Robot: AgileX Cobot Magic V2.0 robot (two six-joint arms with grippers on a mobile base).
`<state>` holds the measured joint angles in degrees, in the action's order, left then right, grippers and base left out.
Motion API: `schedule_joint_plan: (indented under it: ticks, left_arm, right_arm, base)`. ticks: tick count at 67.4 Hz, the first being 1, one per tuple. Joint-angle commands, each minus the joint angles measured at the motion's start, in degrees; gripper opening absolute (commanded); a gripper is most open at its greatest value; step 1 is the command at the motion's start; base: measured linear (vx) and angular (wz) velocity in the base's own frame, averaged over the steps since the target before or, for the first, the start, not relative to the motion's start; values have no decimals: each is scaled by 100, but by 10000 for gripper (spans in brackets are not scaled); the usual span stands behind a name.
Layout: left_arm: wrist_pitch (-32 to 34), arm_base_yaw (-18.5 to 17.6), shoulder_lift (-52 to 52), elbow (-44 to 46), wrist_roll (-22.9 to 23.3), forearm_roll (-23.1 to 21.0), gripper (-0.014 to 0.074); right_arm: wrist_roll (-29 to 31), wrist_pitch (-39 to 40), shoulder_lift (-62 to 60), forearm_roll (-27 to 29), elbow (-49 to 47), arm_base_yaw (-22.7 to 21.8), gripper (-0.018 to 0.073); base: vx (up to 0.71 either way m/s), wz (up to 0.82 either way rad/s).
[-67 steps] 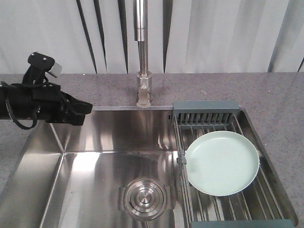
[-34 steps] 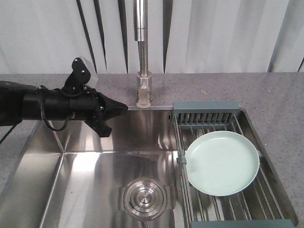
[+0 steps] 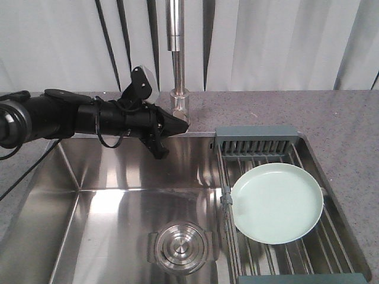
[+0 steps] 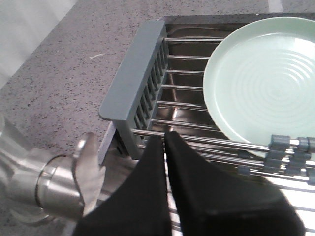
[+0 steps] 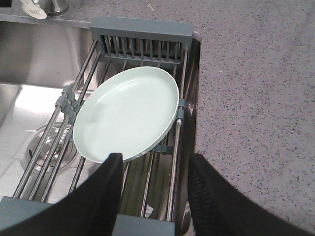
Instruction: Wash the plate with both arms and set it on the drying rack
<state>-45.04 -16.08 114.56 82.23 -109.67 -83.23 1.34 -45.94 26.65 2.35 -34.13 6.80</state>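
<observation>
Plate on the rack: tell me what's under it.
The plate lies on the drying rack's steel bars over the sink. What the plate covers stays hidden.

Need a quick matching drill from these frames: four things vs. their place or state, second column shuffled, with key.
Things:
1. round pale mint-green plate
2. left gripper
3. right gripper
4. round steel drain strainer

Place or state:
A. fingers spread apart, above the near edge of the plate
B. set in the floor of the sink basin
C. lying flat on the steel wire drying rack
D. fingers closed together, next to the chrome faucet base

Pairs: 1-C, 2-D, 3-A, 4-B
</observation>
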Motion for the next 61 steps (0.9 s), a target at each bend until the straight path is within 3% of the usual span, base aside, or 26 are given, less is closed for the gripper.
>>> schedule_joint_plan:
  ticks: [1, 27, 40, 50, 54, 61]
  left_arm:
    - [86, -26, -200, 355, -14, -269, -7]
    - [794, -26, -107, 1330, -38, -263, -8]
    - [742, -26, -248, 1538, 65, -269, -8]
    - [738, -26, -531, 1538, 650, 9, -7]
    - [754, -26, -670, 1538, 1003, 396, -7]
    - [761, -26, -936, 1538, 2171, 1323, -7]
  right_arm:
    - [21, 359, 34, -11, -145, -16, 319]
    - [21, 351, 34, -11, -145, -16, 319]
    - [21, 351, 34, -11, -145, -16, 319]
    - [21, 332, 34, -11, -145, -16, 319]
    - [21, 332, 34, -11, -145, -16, 319]
    - [21, 332, 34, -11, -145, -16, 319]
  base:
    - [0, 0]
    - [0, 0]
    - [0, 0]
    - [0, 0]
    - [0, 0]
    - [0, 0]
